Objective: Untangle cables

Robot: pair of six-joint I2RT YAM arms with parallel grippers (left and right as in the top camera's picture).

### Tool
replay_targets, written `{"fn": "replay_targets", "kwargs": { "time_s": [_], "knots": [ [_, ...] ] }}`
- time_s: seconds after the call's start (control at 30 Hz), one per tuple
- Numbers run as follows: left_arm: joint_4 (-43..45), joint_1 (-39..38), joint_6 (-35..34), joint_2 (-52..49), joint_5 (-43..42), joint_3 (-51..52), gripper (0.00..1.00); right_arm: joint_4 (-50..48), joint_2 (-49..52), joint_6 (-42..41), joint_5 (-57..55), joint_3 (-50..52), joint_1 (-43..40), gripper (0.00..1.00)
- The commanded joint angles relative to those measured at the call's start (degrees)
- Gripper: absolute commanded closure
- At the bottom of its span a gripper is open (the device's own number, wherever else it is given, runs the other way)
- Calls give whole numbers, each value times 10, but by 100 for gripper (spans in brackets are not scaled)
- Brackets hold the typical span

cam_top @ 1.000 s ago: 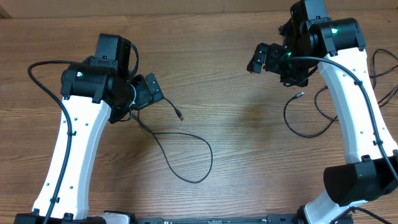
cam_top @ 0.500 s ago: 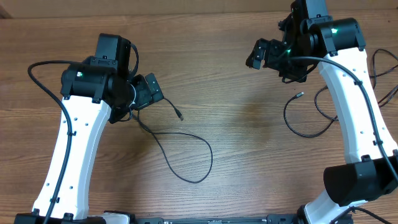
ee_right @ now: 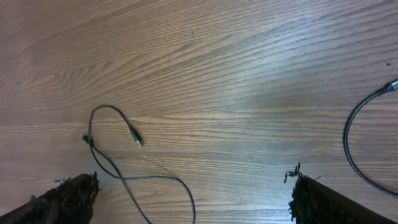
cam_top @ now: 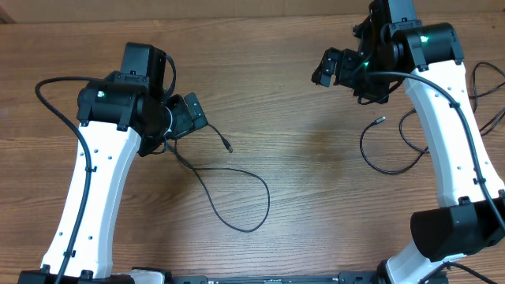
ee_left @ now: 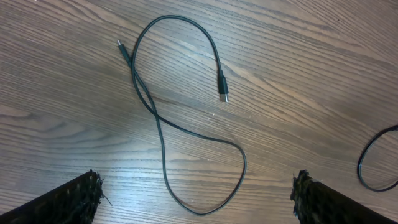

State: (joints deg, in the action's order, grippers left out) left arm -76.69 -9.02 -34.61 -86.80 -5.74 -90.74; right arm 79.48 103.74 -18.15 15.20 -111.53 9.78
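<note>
Two thin black cables lie apart on the wooden table. The left cable (cam_top: 268, 197) makes a loose figure-eight, with a silver-tipped plug (cam_top: 228, 147) at one end. In the left wrist view the same cable (ee_left: 163, 155) crosses itself twice, its lower loop lying between my fingers. My left gripper (cam_top: 188, 117) (ee_left: 196, 190) hangs open above it, touching nothing. The right cable (cam_top: 363, 148) curves beside the right arm, plug (cam_top: 381, 120) pointing up. My right gripper (cam_top: 326, 67) (ee_right: 196, 190) is open and empty, raised over bare wood; it sees the left cable (ee_right: 107, 107) and the right cable (ee_right: 346, 146).
Thicker black arm wires run along the left arm (cam_top: 47, 85) and the right arm. The two white arms stand at either side, their bases at the near edge. Bare wood (cam_top: 308, 173) lies between the two cables.
My right gripper has shifted a little toward the far side of the table. The left arm and both cables have not moved.
</note>
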Motion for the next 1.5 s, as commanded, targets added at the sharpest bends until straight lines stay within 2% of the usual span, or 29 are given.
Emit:
{"fn": "replay_targets", "kwargs": {
  "time_s": [0.0,0.3,0.4,0.53,0.67,0.9,1.27,1.47],
  "knots": [
    [0,-4,-7,-2,4,-4,0,-3,-1,2,10,2,-1,0],
    [0,-4,-8,-2,4,-4,0,-52,-1,0,13,2,-2,0],
    [0,-4,-8,-2,4,-4,0,-78,-1,-7,-21,2,-8,0],
    [0,-4,-8,-2,4,-4,0,-78,-1,-61,-125,2,-34,0],
    [0,-4,-8,-2,4,-4,0,-79,-1,-61,-208,2,-76,0],
    [1,-4,-7,-2,4,-4,0,-89,0,-61,-291,2,-173,0],
    [0,-4,-7,-2,4,-4,0,-134,2,-61,-297,2,-375,0],
    [0,-4,-7,-2,4,-4,1,-135,23,-82,-290,2,-434,0]
  ]
}}
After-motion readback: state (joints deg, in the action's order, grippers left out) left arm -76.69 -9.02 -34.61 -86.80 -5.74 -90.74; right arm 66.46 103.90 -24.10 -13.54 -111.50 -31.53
